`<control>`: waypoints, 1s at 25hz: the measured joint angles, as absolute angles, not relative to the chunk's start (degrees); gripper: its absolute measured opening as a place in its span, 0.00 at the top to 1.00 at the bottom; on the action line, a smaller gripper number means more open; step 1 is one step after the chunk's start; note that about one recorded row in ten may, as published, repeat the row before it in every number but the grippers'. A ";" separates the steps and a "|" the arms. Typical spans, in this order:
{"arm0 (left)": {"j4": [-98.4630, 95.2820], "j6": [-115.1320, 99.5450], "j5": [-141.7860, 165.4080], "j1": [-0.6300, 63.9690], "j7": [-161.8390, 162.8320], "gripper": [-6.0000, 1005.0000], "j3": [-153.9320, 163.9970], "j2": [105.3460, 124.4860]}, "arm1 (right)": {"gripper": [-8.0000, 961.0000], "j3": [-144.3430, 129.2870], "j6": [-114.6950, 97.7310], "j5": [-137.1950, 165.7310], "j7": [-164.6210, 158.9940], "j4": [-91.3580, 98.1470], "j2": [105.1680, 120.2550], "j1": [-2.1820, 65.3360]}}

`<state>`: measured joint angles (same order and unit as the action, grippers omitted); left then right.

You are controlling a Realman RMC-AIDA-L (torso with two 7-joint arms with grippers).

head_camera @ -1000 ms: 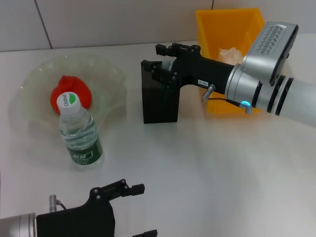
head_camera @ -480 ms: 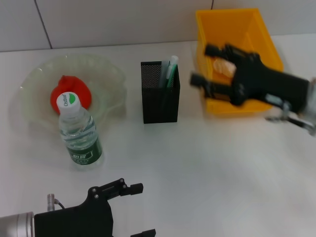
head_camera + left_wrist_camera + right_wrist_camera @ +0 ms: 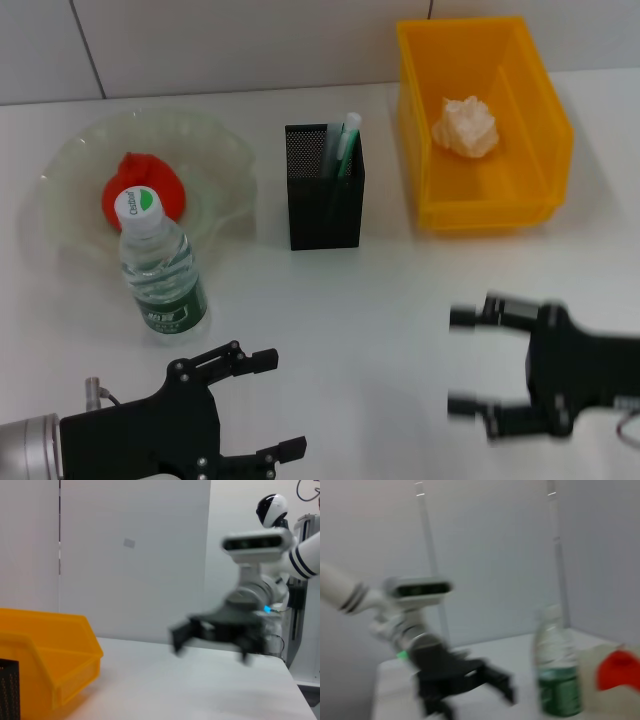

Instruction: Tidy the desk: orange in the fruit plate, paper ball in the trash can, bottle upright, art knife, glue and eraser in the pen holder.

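White desk [image 3: 400, 300] tidied, nothing left to sort; left gripper [image 3: 270, 405] and right gripper [image 3: 470, 375] low, agape, empty; next, likely parking.

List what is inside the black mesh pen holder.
A green-and-white stick pokes out of the pen holder, leaning in its corner nearest the yellow bin. The dark mesh hides anything lower down.

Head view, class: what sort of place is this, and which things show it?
Probably a robot lab's staged desk: a plain white desk holding a pen holder, fruit plate and yellow trash can, and a white humanoid robot standing behind in the left wrist view.
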<state>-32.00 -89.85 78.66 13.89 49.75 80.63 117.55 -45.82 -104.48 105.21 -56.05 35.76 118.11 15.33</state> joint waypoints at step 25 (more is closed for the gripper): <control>-31.19 -89.50 78.66 16.40 58.45 0.14 80.51 116.66 | 0.13 -45.66 -100.32 109.86 -53.50 31.09 118.91 16.90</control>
<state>-31.19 -89.50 78.66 16.40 58.45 80.51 116.66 -45.66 -100.32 109.86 -53.50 31.09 118.91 16.90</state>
